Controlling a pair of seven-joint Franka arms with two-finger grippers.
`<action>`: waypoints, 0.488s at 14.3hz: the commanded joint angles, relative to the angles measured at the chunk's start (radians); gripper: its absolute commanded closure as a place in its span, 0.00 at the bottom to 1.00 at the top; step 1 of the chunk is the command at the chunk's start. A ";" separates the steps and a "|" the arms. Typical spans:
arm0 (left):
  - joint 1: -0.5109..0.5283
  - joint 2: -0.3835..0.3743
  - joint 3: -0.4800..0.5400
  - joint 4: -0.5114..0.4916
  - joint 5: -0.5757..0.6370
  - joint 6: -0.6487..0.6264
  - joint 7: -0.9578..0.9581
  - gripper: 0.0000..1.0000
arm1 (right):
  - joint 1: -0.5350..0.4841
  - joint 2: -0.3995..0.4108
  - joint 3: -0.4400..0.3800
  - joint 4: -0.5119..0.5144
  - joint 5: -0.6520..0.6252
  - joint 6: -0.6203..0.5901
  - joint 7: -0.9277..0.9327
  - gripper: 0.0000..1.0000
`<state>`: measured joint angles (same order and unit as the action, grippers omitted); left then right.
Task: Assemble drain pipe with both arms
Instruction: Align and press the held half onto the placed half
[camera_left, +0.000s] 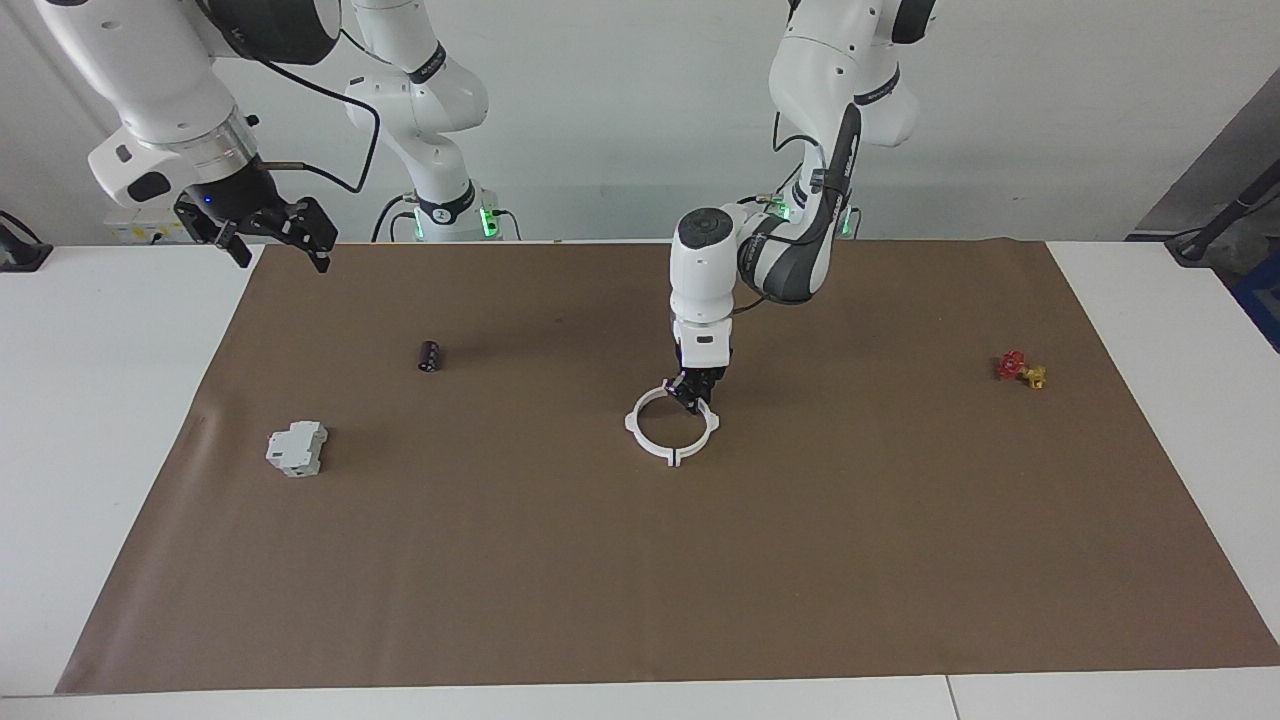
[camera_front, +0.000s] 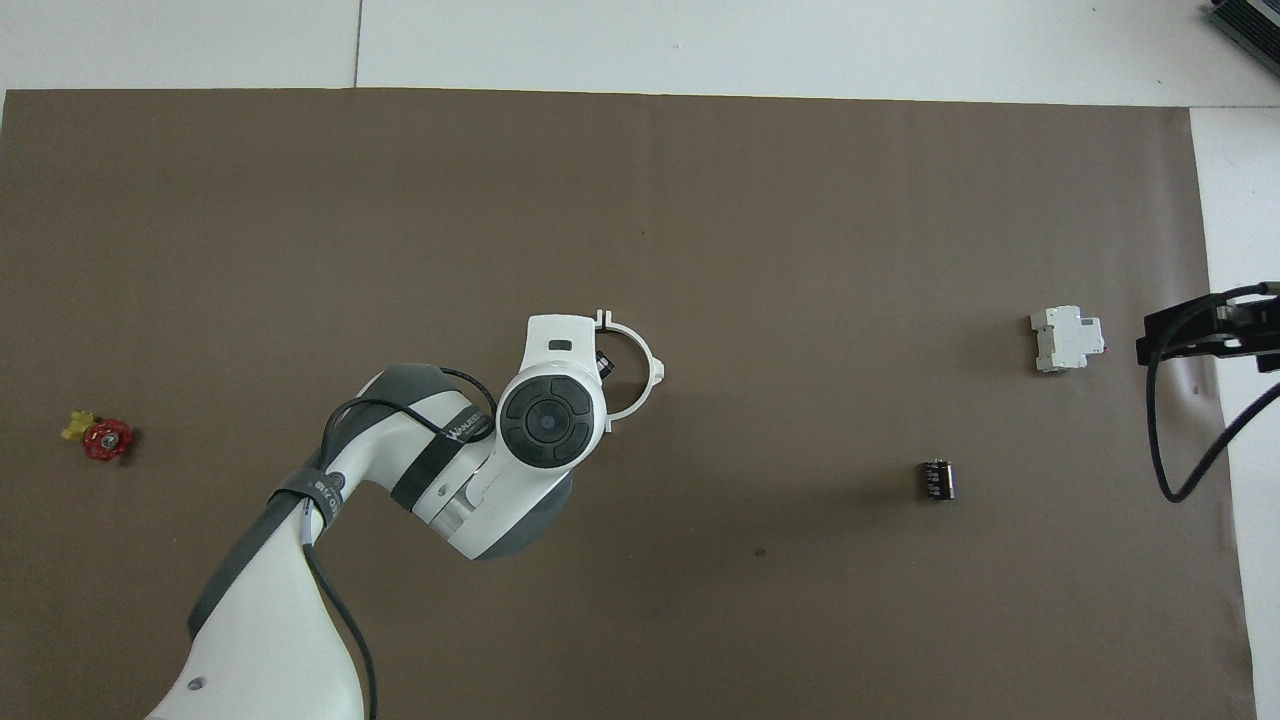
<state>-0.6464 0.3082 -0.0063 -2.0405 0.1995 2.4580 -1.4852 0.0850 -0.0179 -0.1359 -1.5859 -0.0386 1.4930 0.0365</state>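
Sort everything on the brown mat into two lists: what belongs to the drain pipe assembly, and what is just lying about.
Part of the job:
- drain pipe ring, mid-mat
- left gripper, down at the ring's rim
- right gripper, waiting over the mat's corner at the right arm's end

Lying about:
- grey-white boxy block
- small black cylinder
- red and yellow valve piece
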 joint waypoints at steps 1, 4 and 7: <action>-0.002 0.022 0.005 0.048 0.028 -0.043 -0.021 0.69 | -0.010 -0.024 0.009 -0.023 -0.006 -0.007 -0.027 0.00; 0.002 0.002 0.005 0.086 0.034 -0.145 0.000 0.60 | -0.010 -0.024 0.009 -0.023 -0.006 -0.007 -0.027 0.00; 0.004 -0.069 0.005 0.083 0.032 -0.250 0.087 0.34 | -0.010 -0.025 0.009 -0.023 -0.006 -0.007 -0.027 0.00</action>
<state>-0.6458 0.2934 -0.0038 -1.9555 0.2107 2.2849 -1.4437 0.0850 -0.0179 -0.1359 -1.5859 -0.0386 1.4930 0.0365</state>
